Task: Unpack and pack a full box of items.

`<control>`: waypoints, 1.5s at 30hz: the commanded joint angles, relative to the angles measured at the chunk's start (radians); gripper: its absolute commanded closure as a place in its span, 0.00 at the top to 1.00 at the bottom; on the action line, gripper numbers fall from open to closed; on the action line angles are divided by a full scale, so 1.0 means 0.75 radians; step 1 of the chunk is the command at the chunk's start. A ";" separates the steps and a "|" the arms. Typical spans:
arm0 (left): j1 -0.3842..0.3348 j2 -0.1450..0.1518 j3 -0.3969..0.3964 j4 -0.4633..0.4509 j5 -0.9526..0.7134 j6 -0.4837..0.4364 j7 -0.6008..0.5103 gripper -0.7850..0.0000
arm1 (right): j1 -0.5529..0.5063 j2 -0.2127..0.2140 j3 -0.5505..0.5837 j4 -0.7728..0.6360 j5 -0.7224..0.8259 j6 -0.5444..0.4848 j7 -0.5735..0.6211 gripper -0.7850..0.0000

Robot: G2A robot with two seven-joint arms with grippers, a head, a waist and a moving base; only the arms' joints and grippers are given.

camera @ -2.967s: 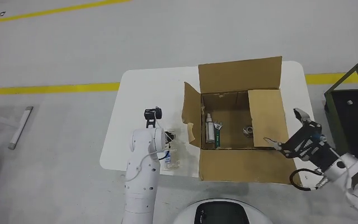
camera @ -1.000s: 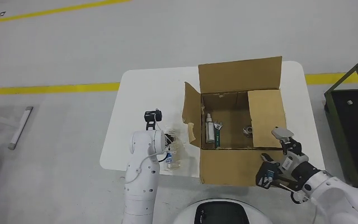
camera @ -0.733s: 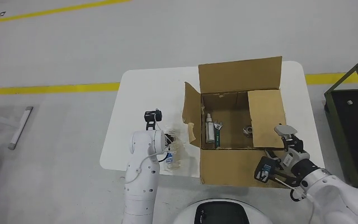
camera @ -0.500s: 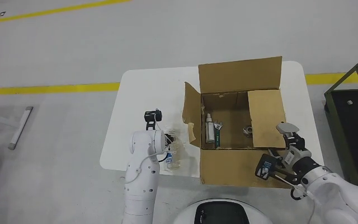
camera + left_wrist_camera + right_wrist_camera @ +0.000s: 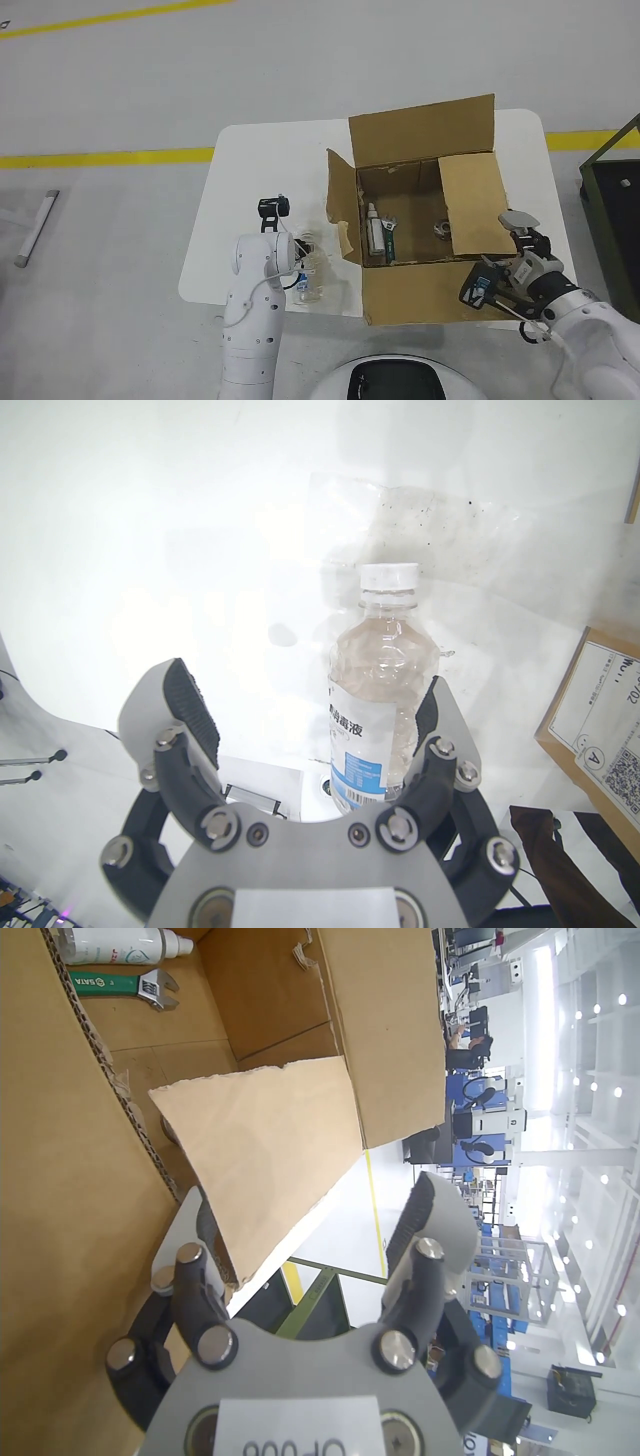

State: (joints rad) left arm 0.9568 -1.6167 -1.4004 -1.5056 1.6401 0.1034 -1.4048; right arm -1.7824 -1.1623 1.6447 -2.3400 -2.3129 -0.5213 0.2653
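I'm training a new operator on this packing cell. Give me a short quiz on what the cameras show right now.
1. True or false: the clear bottle lies inside the box.
2. What lies next to the spray bottle in the box? A) a wrench B) scissors C) a tape roll
3. Fill in: the jaws of the left gripper are ____.
Key: 1 false; 2 A; 3 open.
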 commanded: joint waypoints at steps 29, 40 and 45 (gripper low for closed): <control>0.000 0.000 0.000 0.000 0.000 0.000 0.000 1.00 | -0.106 -0.068 0.233 0.015 1.111 0.431 0.179 0.00; 0.000 0.000 0.000 0.000 0.000 0.000 0.000 1.00 | -0.187 -0.105 0.367 0.008 1.978 0.627 0.208 0.00; 0.000 0.000 0.000 0.000 0.000 0.000 0.000 1.00 | -0.226 -0.118 0.400 -0.005 2.235 0.694 0.200 0.00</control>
State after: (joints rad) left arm 0.9568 -1.6167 -1.4004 -1.5056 1.6401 0.1034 -1.4048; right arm -1.9471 -1.2488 1.9413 -2.3425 -0.6897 -0.0156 0.4177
